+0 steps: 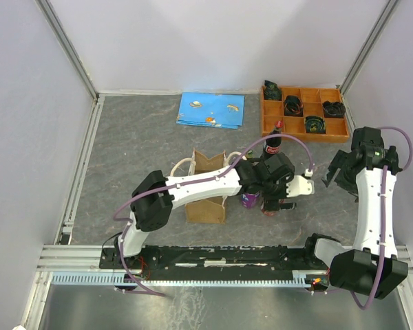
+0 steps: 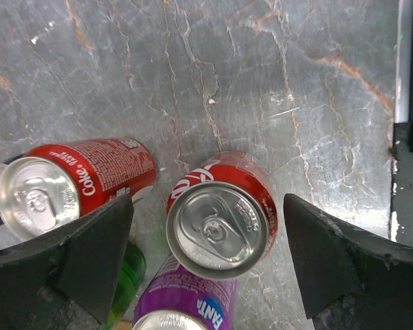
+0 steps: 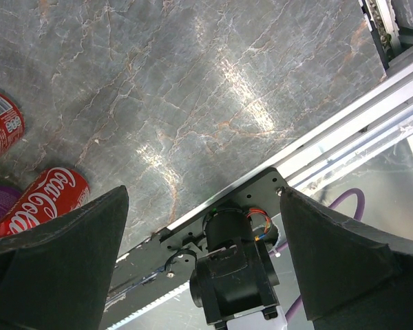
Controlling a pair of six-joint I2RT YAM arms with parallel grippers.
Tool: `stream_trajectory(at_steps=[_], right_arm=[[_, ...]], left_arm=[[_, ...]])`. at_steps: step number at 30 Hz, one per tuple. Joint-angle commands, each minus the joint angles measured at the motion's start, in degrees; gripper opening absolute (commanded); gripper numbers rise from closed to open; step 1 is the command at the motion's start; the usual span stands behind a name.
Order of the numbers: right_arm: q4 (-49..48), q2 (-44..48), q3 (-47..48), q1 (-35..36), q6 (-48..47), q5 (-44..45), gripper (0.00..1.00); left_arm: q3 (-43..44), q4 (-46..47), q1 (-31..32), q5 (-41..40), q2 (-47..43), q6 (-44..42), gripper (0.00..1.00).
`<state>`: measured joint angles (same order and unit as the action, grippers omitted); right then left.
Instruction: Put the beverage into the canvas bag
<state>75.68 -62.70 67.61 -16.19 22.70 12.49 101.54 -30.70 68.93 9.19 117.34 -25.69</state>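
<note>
Our left claw hangs wide open over a red can on the counter, so nothing is grabbed yet for the canvas bag at nine o'clock.

You read "Coke" on the left red can, "Fanta" on the purple can, and "Coca-Cola" on the slanted red can.

glossy metal can, matt stone-look table
</note>
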Motion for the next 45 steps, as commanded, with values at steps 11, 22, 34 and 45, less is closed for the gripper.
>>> stream_trajectory(at_steps=[11,22,34,45], right_arm=[[-0.23,-0.40,1.41,-0.25,0.61,-0.10,0.99],[-1.27,0.18,-0.02,-0.21,0.94,0.16,0.99],[-2.69,0.55,-2.08,-0.16,1.50,0.50,0.99],[-4.00,0.08,-3.64,-0.18,1.14,0.08,0.99]], left_arm=[[1.33,1.48,-1.44,2.08,4.35,2.14,0.74],[4.58,-5.08,-1.35,6.89,-0.71,4.12,0.03],[7.44,2.36,-1.87,5.91,-18.15,4.11,0.03],[10.01,7.51,-12.80,1.89,-29.37,9.04,0.03]])
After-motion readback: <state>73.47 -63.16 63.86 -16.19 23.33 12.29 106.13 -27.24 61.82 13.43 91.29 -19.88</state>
